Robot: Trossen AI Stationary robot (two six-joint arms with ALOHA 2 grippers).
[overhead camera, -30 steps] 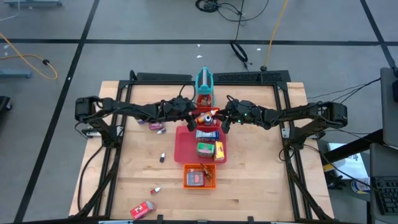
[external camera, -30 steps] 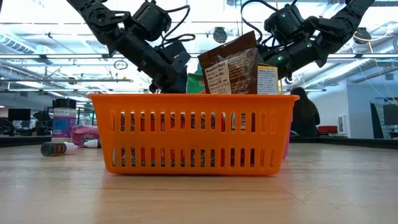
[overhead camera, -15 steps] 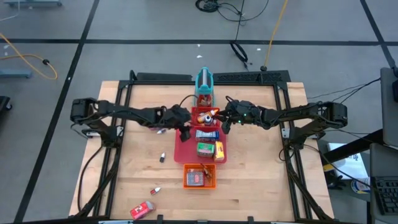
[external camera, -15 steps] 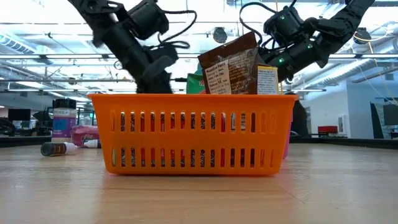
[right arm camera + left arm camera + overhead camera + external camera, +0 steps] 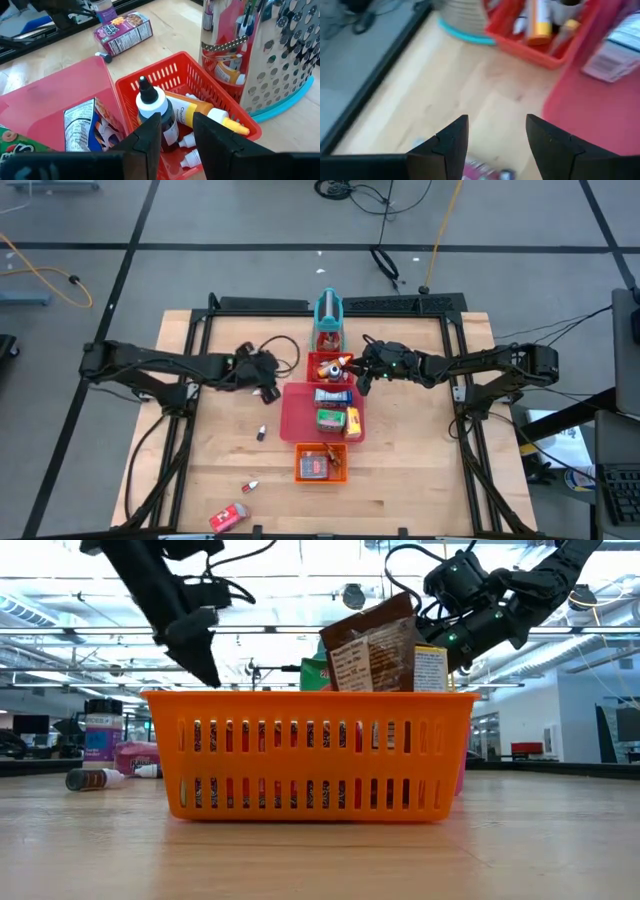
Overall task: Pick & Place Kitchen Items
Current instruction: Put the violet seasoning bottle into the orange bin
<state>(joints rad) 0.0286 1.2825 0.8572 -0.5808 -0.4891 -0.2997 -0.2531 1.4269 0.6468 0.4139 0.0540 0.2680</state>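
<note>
Left tool [image 5: 492,142] jaws apart and empty over table [image 5: 400,480] beside pink-purple packet [image 5: 251,384], likely next pick; right tool [image 5: 176,131] part open and empty over small red tray [image 5: 240,131], where dark bottle stands

Overhead looks down; low level, near orange tray [image 5: 310,755]; wrists close
</note>
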